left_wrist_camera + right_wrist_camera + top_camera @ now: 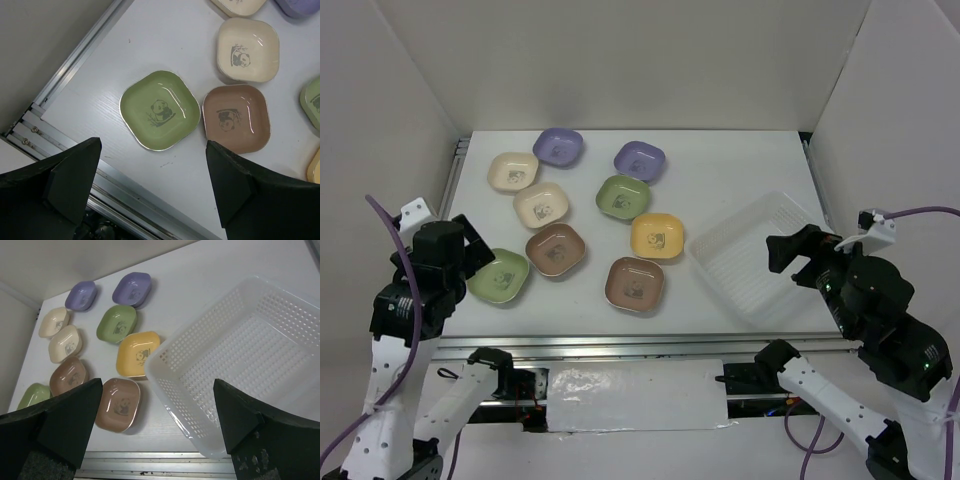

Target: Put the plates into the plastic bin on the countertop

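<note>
Across the white countertop (740,160), left of the plastic bin (755,255), lie nine shallow rounded-square plates (623,197), each with a panda mark: two purple, two cream, two green, two brown, one yellow. The bin is translucent, perforated and sits askew. White panels (640,60) wall three sides. The left gripper (152,147) and right gripper (157,385) both hang spread, gripping nothing.

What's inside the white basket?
Nothing shows: the bin has only its holey floor. All nine plates sit outside on the table. A finger of the right gripper hides one near corner.
</note>
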Controlling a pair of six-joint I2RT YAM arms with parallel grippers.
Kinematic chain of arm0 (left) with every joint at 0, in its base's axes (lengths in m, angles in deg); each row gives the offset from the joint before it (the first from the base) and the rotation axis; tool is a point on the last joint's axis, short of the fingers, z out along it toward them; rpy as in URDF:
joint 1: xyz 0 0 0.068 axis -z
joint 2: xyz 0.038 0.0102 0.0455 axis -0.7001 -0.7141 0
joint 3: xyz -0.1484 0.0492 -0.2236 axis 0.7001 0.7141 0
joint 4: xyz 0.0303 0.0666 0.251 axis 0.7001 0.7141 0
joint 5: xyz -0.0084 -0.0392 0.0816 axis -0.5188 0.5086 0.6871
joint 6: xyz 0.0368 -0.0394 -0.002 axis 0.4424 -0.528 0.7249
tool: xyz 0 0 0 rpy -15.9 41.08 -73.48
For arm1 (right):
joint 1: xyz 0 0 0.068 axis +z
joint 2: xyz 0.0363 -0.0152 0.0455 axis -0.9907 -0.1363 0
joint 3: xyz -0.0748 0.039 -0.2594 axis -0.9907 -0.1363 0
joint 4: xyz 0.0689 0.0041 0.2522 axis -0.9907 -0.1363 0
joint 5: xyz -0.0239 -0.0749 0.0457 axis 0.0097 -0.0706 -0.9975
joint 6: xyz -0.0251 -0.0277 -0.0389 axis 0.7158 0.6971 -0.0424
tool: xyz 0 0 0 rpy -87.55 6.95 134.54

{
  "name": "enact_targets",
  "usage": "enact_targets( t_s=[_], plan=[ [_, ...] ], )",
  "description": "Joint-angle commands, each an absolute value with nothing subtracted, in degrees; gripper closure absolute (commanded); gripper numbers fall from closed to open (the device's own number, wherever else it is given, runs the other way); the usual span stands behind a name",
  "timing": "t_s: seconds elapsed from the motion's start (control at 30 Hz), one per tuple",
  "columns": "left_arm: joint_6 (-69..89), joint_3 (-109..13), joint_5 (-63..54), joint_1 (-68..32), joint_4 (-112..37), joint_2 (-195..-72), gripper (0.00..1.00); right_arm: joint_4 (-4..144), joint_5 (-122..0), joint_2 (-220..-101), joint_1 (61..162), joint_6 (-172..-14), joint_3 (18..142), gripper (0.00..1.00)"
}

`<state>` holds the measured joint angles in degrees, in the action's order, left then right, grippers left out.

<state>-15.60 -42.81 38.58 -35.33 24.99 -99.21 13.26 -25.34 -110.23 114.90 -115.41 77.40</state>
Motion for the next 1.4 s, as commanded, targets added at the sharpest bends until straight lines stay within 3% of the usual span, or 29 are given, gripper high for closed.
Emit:
enact_targets(
  t_s=[0.0,0.2,0.37,0.6,0.9,1.0,1.07,1.1,1.2,1.37],
  plan=[
    [-19.5,-43.7,40.2,-35.9,26.0,-100.1,0.01,12.3,-23.6,-109.7,114.5,-115.1,78.9,0.00],
    [-30.8,-38.8,40.0,-38.1,27.3,-101.5,0.01,12.5,-25.1,-110.5,114.4,-114.4,78.4,0.00],
    [-37.4,-32.8,38.4,-46.3,25.0,-108.8,0.01,15.9,-32.4,-110.7,114.4,-113.7,74.7,0.00],
    [-36.2,-21.1,24.6,-61.5,8.6,-119.9,0.03,22.0,-40.9,-110.5,114.4,-114.2,69.3,0.00],
    [-38.7,-13.0,20.3,-65.7,-4.1,-131.2,0.09,25.3,-43.0,-110.0,114.5,-113.4,66.2,0.00],
    [-38.6,-11.1,19.6,-66.3,-7.8,-134.1,0.18,25.4,-43.2,-110.2,114.6,-113.0,66.5,0.00],
    [-38.3,-10.8,19.7,-66.8,-8.4,-134.9,0.36,25.2,-43.1,-110.2,114.5,-112.8,66.8,0.00],
    [-38.2,-11.0,19.8,-67.1,-7.9,-134.7,0.64,25.1,-42.7,-110.0,114.6,-112.6,66.8,0.00],
    [-39.0,-11.9,21.3,-67.9,-2.7,-129.8,1.00,25.3,-42.5,-109.6,114.5,-112.6,66.6,0.00],
    [-43.3,-17.2,27.8,-68.2,10.5,-112.7,1.00,26.5,-42.4,-109.9,114.5,-112.7,65.6,0.00]
  ],
)
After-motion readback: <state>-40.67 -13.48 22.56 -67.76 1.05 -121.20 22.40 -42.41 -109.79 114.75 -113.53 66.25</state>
